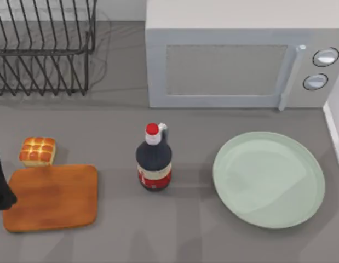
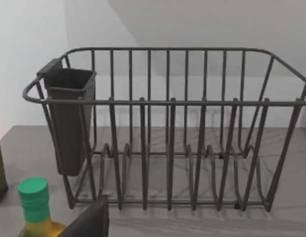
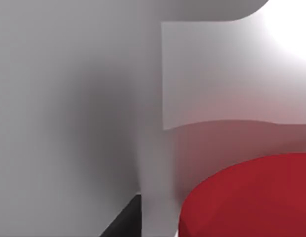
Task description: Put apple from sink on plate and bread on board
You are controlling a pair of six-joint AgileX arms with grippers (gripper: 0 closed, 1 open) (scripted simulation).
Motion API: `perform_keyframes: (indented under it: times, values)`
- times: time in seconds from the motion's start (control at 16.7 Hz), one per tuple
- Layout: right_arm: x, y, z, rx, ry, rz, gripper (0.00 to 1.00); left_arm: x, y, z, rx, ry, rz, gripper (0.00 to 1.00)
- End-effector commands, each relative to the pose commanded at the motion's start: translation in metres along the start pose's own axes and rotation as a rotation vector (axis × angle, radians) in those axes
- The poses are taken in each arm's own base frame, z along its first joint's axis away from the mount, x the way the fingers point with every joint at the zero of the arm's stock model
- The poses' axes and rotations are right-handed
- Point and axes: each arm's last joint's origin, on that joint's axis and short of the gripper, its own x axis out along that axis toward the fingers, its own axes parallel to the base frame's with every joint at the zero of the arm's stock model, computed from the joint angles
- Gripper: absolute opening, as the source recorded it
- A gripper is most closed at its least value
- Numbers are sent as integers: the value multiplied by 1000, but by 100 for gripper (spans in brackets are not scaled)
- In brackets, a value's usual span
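Grey countertop holds the plate (image 1: pixel 269 178) lower right, bare for the apple (image 3: pixel 251 197) beside my right gripper, whose finger state I cannot tell.

The top camera looks down at an angle on the table (image 1: pixel 213 230). The left wrist camera faces the dish rack (image 2: pixel 167 128), also at the top view's upper left (image 1: pixel 43 49). The right wrist camera sits very close to the red apple (image 3: pixel 251 197).

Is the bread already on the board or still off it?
Off it. The bread sits on the table just beyond the board's far left corner.
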Motion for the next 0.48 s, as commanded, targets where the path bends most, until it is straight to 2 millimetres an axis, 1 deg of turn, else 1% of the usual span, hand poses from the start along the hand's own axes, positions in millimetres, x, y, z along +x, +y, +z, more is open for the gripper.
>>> perform_keyframes:
  times: [0.12, 0.18, 0.48]
  values:
    - [0, 0, 0, 0, 0, 0, 2, 0, 0, 0, 0, 0, 0, 100]
    - [0, 0, 0, 0, 0, 0, 0, 0, 0, 0, 0, 0, 0, 100]
    - [0, 0, 0, 0, 0, 0, 0, 0, 0, 0, 0, 0, 0, 100]
